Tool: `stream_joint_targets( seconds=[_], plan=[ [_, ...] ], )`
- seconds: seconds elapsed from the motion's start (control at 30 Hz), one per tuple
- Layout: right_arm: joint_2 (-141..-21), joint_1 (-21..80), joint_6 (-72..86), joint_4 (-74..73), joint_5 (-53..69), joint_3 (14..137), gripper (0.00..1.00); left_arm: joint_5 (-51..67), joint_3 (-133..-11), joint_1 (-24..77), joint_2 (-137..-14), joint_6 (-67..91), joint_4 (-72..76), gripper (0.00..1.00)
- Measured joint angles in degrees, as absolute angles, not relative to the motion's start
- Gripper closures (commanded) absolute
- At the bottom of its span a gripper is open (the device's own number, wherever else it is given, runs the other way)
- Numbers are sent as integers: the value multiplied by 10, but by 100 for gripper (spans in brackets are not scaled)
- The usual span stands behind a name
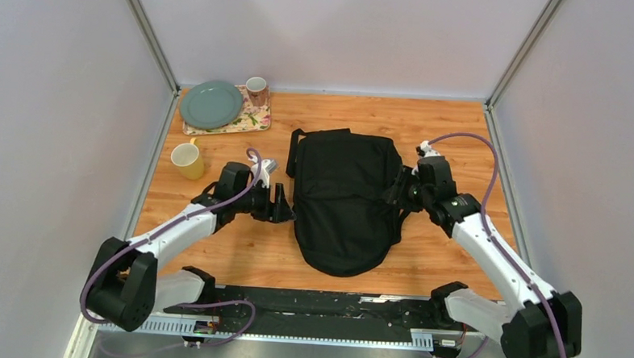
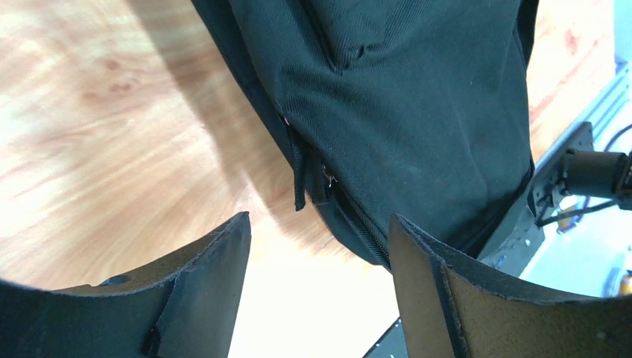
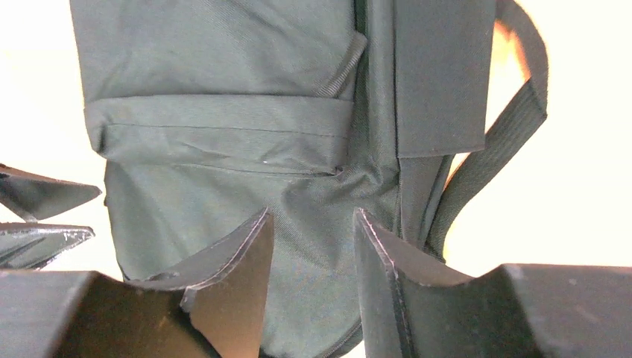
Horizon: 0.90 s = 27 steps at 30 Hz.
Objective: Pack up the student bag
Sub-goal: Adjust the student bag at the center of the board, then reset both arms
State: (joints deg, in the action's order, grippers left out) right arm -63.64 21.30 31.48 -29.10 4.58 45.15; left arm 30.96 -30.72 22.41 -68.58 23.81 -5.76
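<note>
Now both end effectors flank the bag [image 1: 345, 198], left end effector [image 2: 320, 246] wide by zip pull [image 2: 299, 179], right end effector [image 3: 309, 242] narrower over fabric, both empty; zip work prob, w/ pull just ahead.

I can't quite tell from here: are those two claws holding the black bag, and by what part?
Neither holds it. The left gripper and right gripper are open beside the backpack, nothing between their fingers.

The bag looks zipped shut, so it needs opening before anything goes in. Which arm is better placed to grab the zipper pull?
Probably the left. Its open gripper faces the backpack's zipper pull directly. The right gripper, also open, faces plain fabric and a strap, no pull visible.
</note>
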Motion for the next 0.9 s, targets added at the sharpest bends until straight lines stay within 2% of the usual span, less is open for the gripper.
stream_joint_targets(
  seconds=[0.2, 0.27, 0.33, 0.63, 0.9],
  plan=[
    [-564, 213, 291, -313, 4, 456, 44, 246, -340, 219, -625, 212, -114, 22],
    [-557, 211, 291, -323, -3, 456, 39, 232, -343, 209, -607, 211, -126, 22],
    [-548, 210, 296, -328, -7, 456, 12, 225, -346, 188, -594, 210, -137, 22],
    [-505, 211, 293, -326, -66, 456, 9, 213, -364, 120, -555, 206, -187, 16],
    [-456, 211, 256, -309, -90, 459, 7, 208, -366, 67, -515, 241, -199, 16]
  ],
)
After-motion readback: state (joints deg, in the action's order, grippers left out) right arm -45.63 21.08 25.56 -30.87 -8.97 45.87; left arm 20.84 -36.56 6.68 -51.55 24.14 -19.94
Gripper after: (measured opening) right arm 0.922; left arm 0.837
